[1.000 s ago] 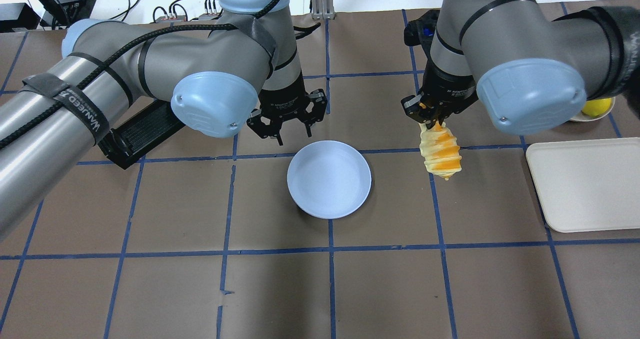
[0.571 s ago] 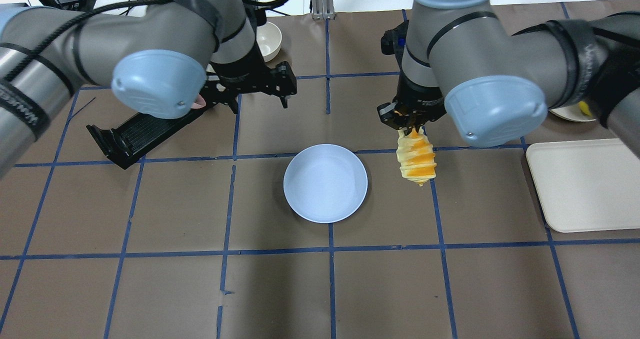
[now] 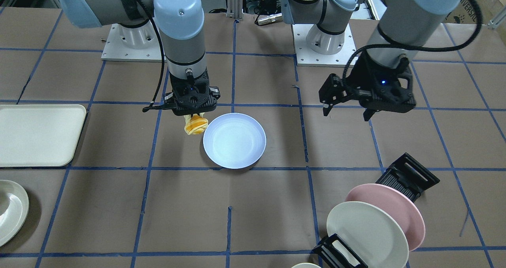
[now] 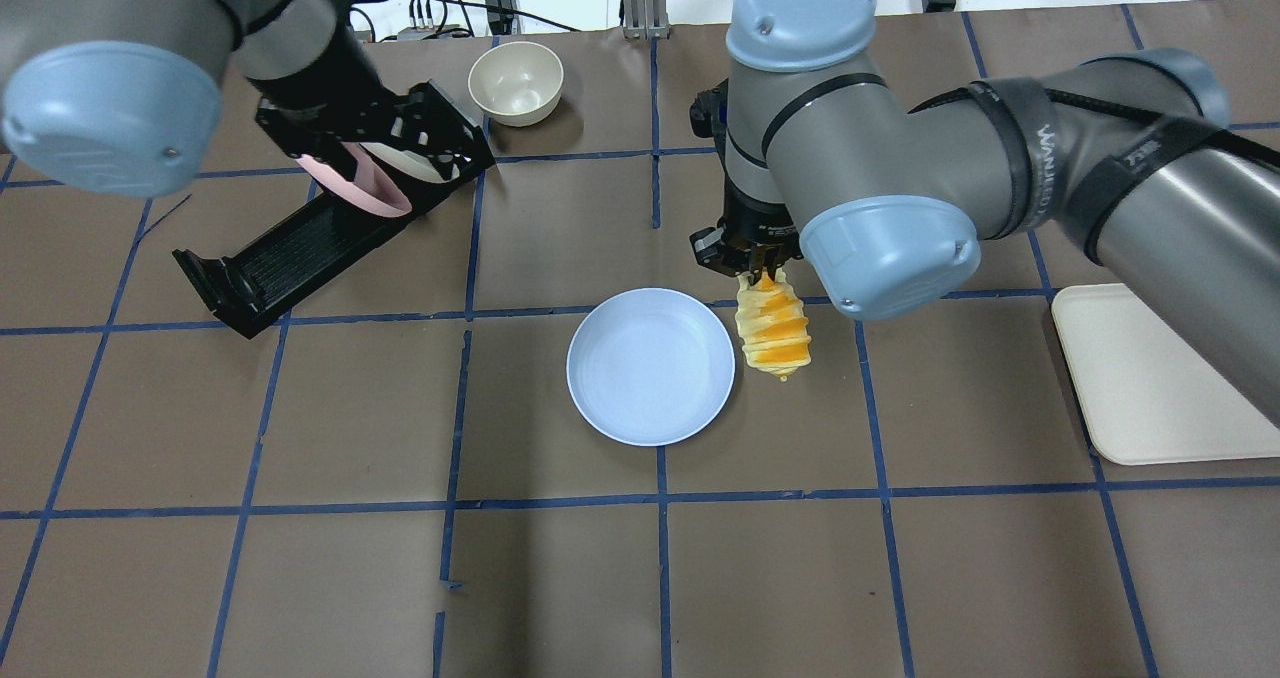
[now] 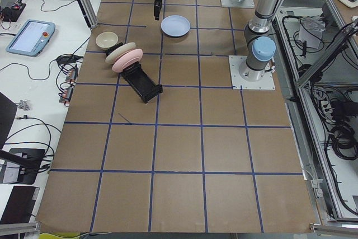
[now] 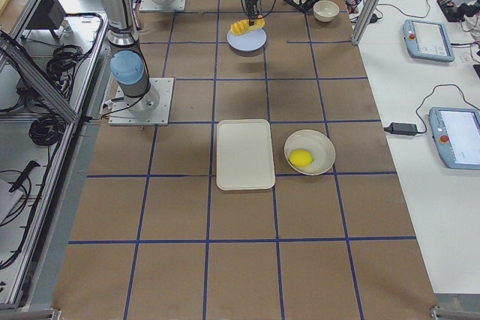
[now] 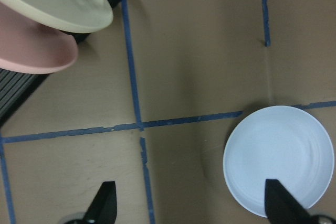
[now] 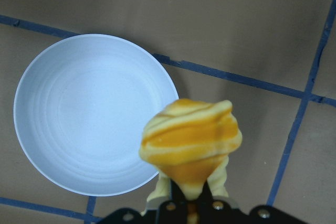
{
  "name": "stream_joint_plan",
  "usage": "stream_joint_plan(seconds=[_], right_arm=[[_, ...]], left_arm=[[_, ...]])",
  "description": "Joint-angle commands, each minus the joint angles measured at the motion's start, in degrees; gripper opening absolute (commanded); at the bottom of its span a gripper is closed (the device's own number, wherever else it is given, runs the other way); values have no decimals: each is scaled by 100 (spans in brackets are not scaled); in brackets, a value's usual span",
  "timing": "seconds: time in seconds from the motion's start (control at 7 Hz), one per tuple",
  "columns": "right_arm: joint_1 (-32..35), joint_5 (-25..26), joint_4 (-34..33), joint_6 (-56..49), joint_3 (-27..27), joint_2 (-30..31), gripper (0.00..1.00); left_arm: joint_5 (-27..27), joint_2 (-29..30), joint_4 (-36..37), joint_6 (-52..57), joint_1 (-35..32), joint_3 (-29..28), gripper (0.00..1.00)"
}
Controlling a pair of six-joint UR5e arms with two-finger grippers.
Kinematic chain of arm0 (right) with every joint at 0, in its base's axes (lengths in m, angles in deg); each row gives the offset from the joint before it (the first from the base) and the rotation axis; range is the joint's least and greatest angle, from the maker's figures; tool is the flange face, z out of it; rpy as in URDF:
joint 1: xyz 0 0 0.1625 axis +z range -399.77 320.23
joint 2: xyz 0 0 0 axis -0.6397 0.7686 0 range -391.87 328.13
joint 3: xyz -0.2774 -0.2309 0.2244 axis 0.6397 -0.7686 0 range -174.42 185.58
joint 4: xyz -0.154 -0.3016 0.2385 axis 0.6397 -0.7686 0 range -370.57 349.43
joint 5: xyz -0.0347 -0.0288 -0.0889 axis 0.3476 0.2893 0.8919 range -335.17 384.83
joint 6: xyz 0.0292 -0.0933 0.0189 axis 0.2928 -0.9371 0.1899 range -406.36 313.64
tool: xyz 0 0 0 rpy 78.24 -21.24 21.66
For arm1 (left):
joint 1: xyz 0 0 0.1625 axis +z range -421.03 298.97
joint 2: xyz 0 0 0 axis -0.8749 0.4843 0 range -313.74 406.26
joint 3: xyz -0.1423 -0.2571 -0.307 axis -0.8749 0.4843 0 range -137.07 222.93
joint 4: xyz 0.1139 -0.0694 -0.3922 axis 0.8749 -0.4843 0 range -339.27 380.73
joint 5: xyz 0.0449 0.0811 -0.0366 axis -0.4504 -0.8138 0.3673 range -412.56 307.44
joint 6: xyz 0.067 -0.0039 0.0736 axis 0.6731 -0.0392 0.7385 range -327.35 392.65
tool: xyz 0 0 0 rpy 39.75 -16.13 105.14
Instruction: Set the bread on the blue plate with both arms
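My right fingers (image 4: 752, 266) are clamped on one end of the bread (image 4: 772, 333), which sticks out roughly level just beside the blue plate (image 4: 650, 366), opposite the side where my left fingers (image 7: 102, 209) hover, spread wide and empty.

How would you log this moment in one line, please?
right end effector: shut on bread, beside blue plate | left end effector: open, empty

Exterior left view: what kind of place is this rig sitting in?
Most likely a robotics lab or data-collection cell, not a kitchen. The table is papered brown with a blue tape grid, the left arm stands on a metal plate set on it, and what look like teach pendants lie alongside.
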Motion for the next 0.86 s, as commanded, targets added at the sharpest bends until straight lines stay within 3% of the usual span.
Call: stream_joint_plan(seconds=[0.0, 0.71], right_arm=[[389, 2, -334, 20, 0, -464, 5], [899, 46, -924, -85, 18, -1178, 5]], left_arm=[[-21, -51, -298, 552, 254, -61, 100], [92, -437, -475, 573, 131, 369, 100]])
